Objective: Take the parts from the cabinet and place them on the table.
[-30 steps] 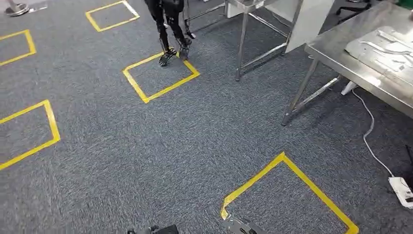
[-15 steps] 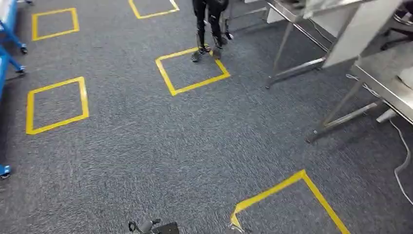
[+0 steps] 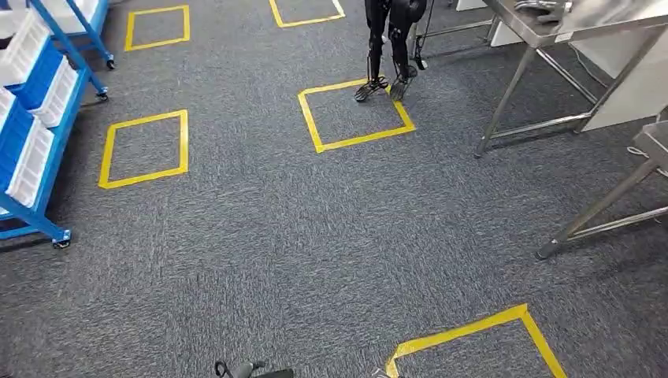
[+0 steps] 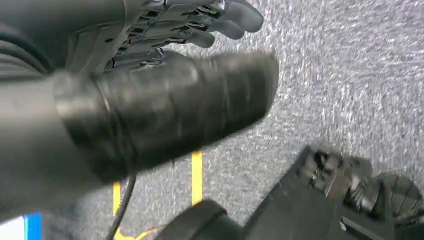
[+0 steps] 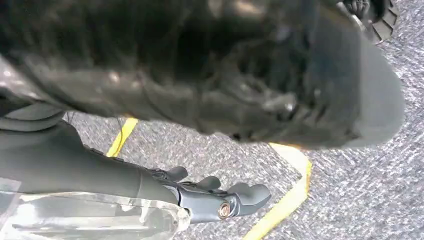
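Above the grey carpet (image 3: 260, 236) our left robot hand (image 4: 175, 30) hangs empty, fingers loosely curled. Our right robot hand (image 5: 210, 197) is open and empty. Open carpet lies between the blue cabinet (image 3: 35, 126) and steel tabletop (image 3: 551, 24).

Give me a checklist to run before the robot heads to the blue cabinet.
1. Blue cabinet in the head view, left: ok.
2. Carpet between robot and cabinet free of obstacles: ok.
3. Humanoid robot standing off that path, by a yellow square: ok.
4. Left hand free: ok.
5. Right hand free: ok; something clear lies by its wrist.
6. Parts in the white bins: cannot tell.
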Controlling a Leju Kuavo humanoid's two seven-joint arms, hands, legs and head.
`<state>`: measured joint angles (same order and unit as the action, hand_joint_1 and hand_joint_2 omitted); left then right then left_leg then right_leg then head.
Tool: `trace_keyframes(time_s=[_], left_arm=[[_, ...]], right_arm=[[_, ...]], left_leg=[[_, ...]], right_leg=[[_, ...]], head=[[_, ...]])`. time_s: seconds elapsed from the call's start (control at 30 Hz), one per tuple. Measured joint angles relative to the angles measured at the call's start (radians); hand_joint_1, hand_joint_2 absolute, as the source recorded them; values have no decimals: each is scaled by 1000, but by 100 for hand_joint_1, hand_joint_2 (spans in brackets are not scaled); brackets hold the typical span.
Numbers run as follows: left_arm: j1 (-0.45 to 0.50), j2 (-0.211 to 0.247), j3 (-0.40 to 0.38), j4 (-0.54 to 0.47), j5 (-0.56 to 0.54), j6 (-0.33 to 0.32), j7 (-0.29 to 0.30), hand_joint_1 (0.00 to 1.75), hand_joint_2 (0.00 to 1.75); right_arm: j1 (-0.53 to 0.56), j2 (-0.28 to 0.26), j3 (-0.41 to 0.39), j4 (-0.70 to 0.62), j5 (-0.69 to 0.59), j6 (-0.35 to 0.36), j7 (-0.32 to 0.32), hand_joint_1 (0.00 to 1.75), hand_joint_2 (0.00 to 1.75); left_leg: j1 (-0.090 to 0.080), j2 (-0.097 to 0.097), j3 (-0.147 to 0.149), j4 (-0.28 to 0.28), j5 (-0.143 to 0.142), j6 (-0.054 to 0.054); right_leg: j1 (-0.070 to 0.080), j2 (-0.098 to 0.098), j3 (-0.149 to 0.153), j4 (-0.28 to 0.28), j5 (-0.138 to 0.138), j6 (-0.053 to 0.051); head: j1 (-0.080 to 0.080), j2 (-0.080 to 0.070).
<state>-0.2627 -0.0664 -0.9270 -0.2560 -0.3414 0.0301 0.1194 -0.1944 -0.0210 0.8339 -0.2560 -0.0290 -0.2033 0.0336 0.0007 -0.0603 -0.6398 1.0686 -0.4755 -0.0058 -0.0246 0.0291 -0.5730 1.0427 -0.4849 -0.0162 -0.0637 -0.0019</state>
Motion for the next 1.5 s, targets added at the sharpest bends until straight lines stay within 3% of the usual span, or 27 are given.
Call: trace_keyframes(time_s=[0.13,0.17,0.2,0.23,0.27,0.3,0.33,0.43,0.47,0.53,0.6,0.67,0.77,0.8,0.83,0.97,1.0,1.03,1.07,1.13,1.17,1.2,1.27,1.3,1.33,1.47,1.5], left_arm=[[0,0,0,0,0,0,0,0,175],[-5,0,-1,0,0,3,-2,0,175],[-6,0,-1,0,0,4,-2,0,175],[-6,-1,-2,0,0,8,-5,0,175],[-3,0,-4,0,0,8,-5,0,0],[-6,0,-4,0,0,8,-5,0,0],[-11,0,-4,0,-1,8,-5,0,0],[-11,0,-4,0,1,8,-6,0,0],[-10,0,-4,0,3,9,-6,0,0],[-10,-1,-4,0,6,10,-5,0,0],[-14,-2,-4,0,6,10,-5,0,0],[-11,-2,-4,0,6,10,-5,0,0],[-8,-2,-4,0,9,10,-5,0,0],[-8,-3,-4,0,9,10,-5,0,0],[-10,-2,-4,0,9,10,-4,0,0],[-1,-2,-4,0,10,10,-3,0,0],[2,0,-4,0,10,10,-2,0,0],[0,-1,-4,0,10,10,-1,0,0],[-4,-1,-4,0,11,9,-1,0,0],[-4,-1,-4,0,14,9,2,0,0],[0,-1,-4,0,16,8,4,0,0],[3,-1,-4,0,16,7,6,0,0],[5,0,-4,0,17,7,8,0,0],[3,0,-4,0,17,7,9,0,0],[-1,0,-4,0,17,7,9,0,0],[1,0,-4,0,17,7,11,0,0],[4,-1,-4,0,17,6,11,0,0]], right_arm=[[0,0,0,0,0,-1,0,0,0],[2,2,0,0,0,-2,0,0,0],[4,2,0,0,0,-2,0,0,0],[10,1,0,2,-2,-3,3,0,0],[9,2,0,3,-2,-2,4,0,0],[9,2,0,3,-1,-2,4,0,0],[9,2,0,3,3,2,6,0,0],[8,6,0,3,13,8,10,0,0],[5,7,0,2,15,8,10,0,0],[1,6,0,2,20,8,9,0,0],[4,6,0,2,21,10,9,0,0],[11,6,0,3,23,10,10,0,0],[8,6,0,4,30,10,8,0,0],[7,5,0,4,34,10,4,0,0],[5,5,0,4,37,10,0,0,0],[-4,6,0,4,47,11,-5,0,0],[-9,6,0,3,47,11,-6,0,0],[-11,6,0,3,49,13,-6,0,0],[-10,6,0,3,52,18,-6,0,0],[-5,5,1,4,57,26,-5,0,0],[-4,5,1,5,58,26,-3,0,0],[-4,5,1,6,59,27,-3,0,0],[-7,5,1,5,60,27,-3,0,0],[-7,5,1,5,61,27,-3,0,0],[-7,5,1,5,61,27,-3,0,0],[-11,6,2,5,61,26,-3,0,0],[-13,6,2,4,61,26,-3,0,0]], left_leg=[[0,9,-6,14,-9,-1],[1,36,-49,96,-53,-6],[2,41,-66,131,-69,-7],[2,49,-132,262,-111,-10],[-4,78,-18,50,7,9],[-16,139,27,-29,24,22],[-25,141,34,-43,17,26],[-28,102,24,-47,19,36],[-18,89,45,-66,28,46],[-12,69,56,-80,34,50],[-11,45,56,-79,35,57],[-10,11,56,-75,34,57],[-7,-36,58,-60,24,49],[-4,-52,54,-49,16,43],[-7,-64,42,-35,12,36],[2,-107,29,-47,22,11],[1,-70,26,-36,15,8],[-5,-12,6,5,-11,2],[-2,21,-31,77,-47,-2],[2,44,-105,218,-99,-8],[4,48,-124,250,-100,-9],[5,50,-117,232,-77,-11],[6,68,-40,81,7,-7],[3,110,11,-11,45,-1],[-14,153,24,-45,26,6],[-16,100,25,-53,32,27],[-3,89,39,-64,39,35]], right_leg=[[1,-3,0,-1,0,-1],[6,-20,0,-1,-1,-5],[7,-27,0,0,-2,-6],[12,-64,0,0,-5,-10],[17,-109,9,0,-13,-9],[18,-119,14,-1,-16,-6],[24,-131,16,0,-21,1],[21,-163,27,-9,-23,11],[25,-167,35,-11,-29,20],[18,-73,9,55,-75,25],[15,-40,-68,209,-141,28],[14,-34,-120,283,-141,31],[5,-13,-55,100,-4,34],[-1,38,-24,26,14,33],[-3,80,-20,8,3,34],[1,34,-14,5,10,12],[-2,18,-8,-3,14,5],[0,5,-5,-7,14,0],[4,-13,-4,-7,12,-4],[8,-50,-1,-7,6,-9],[8,-67,0,-6,4,-8],[8,-80,2,-6,2,-8],[8,-107,10,-6,-4,-5],[9,-118,17,-6,-8,0],[14,-129,20,-6,-13,6],[18,-169,35,-13,-22,27],[10,-143,34,-7,-30,36]], head=[[-2,0],[-4,0],[-4,0],[-4,0],[-4,0],[-4,0],[-3,0],[-3,0],[-4,0],[4,0],[7,0],[7,0],[7,0],[7,0],[8,0],[8,0],[8,0],[-7,0],[-9,0],[-9,0],[-8,0],[-9,0],[-9,0],[-10,0],[-9,0],[-8,0],[-8,0]])
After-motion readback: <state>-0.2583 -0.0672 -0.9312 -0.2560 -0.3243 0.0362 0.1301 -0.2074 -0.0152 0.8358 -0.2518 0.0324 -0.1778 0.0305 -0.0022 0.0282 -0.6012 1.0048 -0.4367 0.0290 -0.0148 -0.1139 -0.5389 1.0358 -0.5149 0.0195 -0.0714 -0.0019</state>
